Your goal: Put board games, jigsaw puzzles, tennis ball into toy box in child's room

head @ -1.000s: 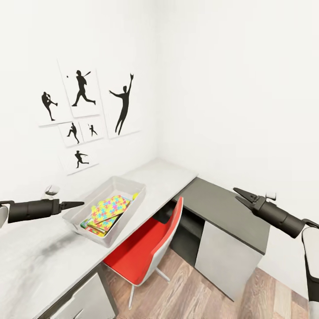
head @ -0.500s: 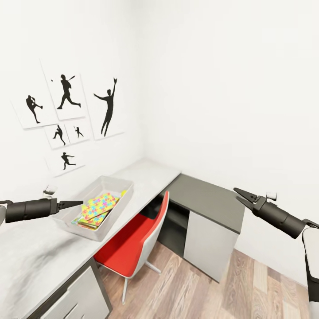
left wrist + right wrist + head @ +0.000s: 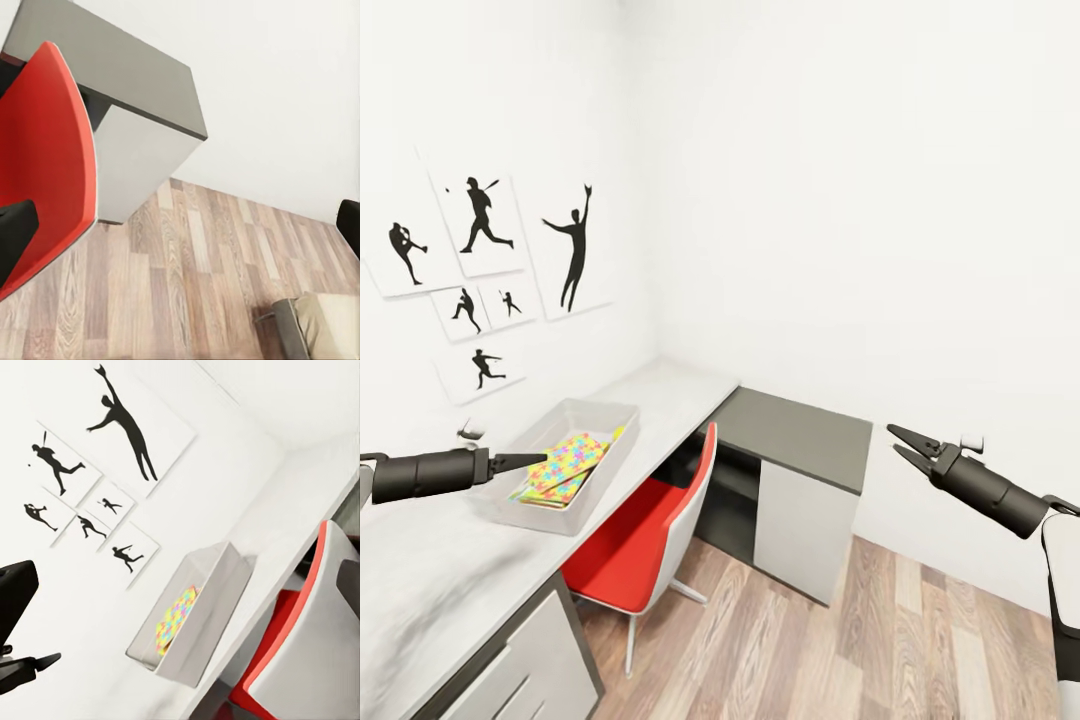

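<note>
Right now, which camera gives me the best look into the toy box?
The head view: it looks down into the toy box, showing a jigsaw puzzle inside. The right wrist view shows the box tilted, mostly its wall. The left wrist view faces the red chair and floor.

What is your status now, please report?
Left gripper open, right gripper open, both empty. Jigsaw puzzles inside toy box on table. Red chair tucked alongside.

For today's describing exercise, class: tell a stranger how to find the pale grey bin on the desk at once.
Start at the black sports silhouette pictures on the white wall, then drop to the long pale grey desk top below them. The pale grey rectangular toy box sits there, above the red chair. It alone holds a bright multicoloured jigsaw puzzle.
</note>
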Robot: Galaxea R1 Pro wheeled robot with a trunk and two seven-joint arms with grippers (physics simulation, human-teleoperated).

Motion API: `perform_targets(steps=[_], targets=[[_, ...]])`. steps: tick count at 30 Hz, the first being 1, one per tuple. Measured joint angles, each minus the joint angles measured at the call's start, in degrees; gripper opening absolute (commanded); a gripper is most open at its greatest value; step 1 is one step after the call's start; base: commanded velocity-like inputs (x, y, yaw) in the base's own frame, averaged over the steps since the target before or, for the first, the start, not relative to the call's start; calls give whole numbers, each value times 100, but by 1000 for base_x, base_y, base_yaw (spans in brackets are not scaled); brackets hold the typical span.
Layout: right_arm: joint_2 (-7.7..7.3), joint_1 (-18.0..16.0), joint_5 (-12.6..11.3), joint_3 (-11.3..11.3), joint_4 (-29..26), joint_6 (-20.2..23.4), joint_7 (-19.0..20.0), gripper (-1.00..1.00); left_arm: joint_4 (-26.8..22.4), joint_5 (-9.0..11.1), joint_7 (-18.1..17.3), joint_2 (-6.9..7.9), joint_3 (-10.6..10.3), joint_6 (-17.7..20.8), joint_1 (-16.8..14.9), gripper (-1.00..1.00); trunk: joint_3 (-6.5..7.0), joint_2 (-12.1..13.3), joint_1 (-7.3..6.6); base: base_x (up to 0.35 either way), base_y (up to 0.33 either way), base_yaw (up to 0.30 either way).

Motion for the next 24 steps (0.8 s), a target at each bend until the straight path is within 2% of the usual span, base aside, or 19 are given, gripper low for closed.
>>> perform_targets(steps=[24], targets=[[0,3,2,0,146,0,-1,100,0,0,0,-9,0,-9,22,100,160,-2,-1,-8,1,-225]])
